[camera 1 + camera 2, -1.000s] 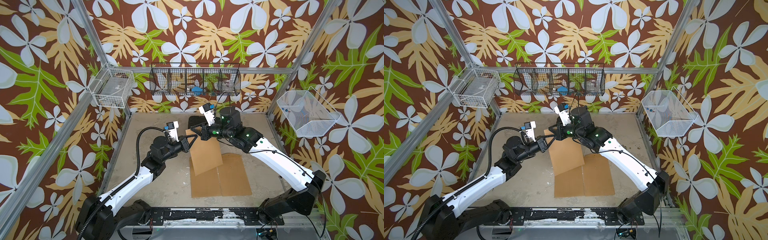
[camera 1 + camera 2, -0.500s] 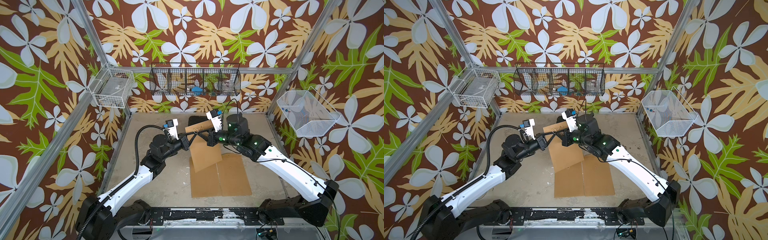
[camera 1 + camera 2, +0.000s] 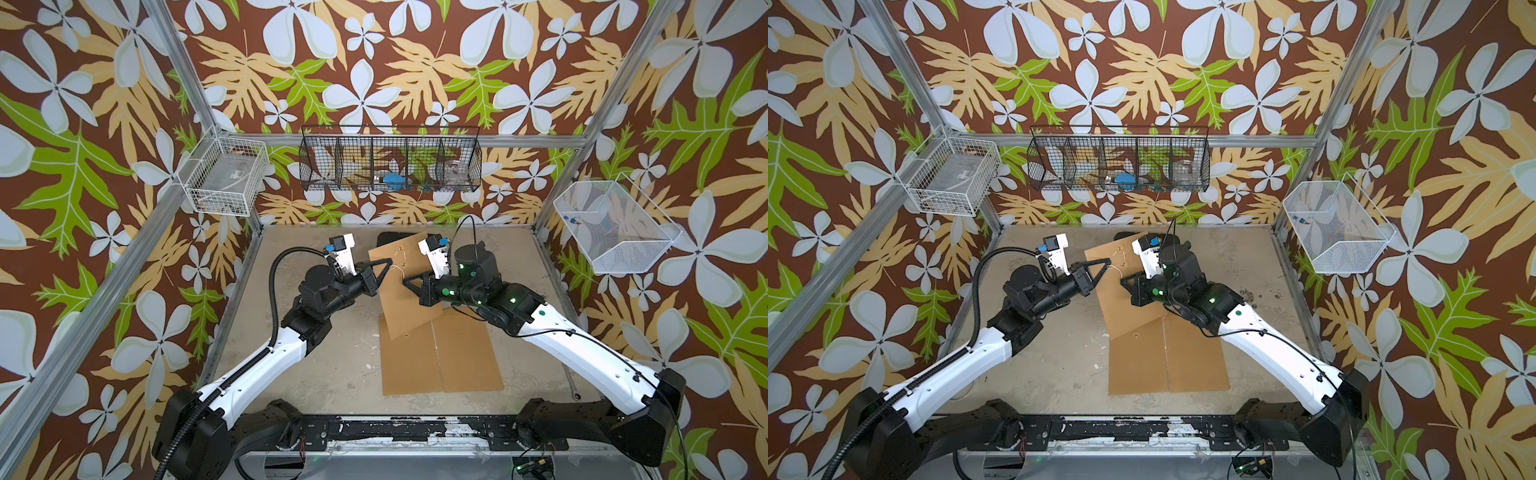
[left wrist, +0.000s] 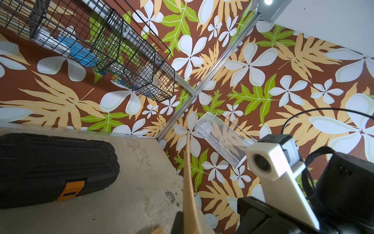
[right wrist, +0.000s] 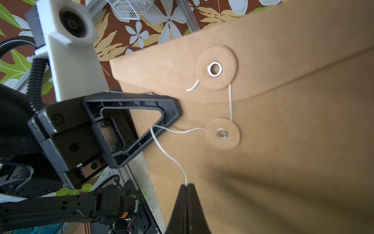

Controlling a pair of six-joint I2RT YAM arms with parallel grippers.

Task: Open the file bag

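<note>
The file bag (image 3: 405, 291) is a brown kraft-paper envelope with a string-and-disc fastening. It stands tilted over the middle of the surface (image 3: 332, 353), toward the far edge, its far end raised and its near end low. The left gripper (image 3: 386, 264) is clamped on its side edge. Its flap (image 5: 162, 66) lies closed against the body. A thin white string (image 5: 168, 156) runs from the upper disc (image 5: 215, 67) on the flap to the lower disc (image 5: 222, 133) on the body. From there it loops away slack into the closed jaws of the right gripper (image 5: 187, 186).
</note>
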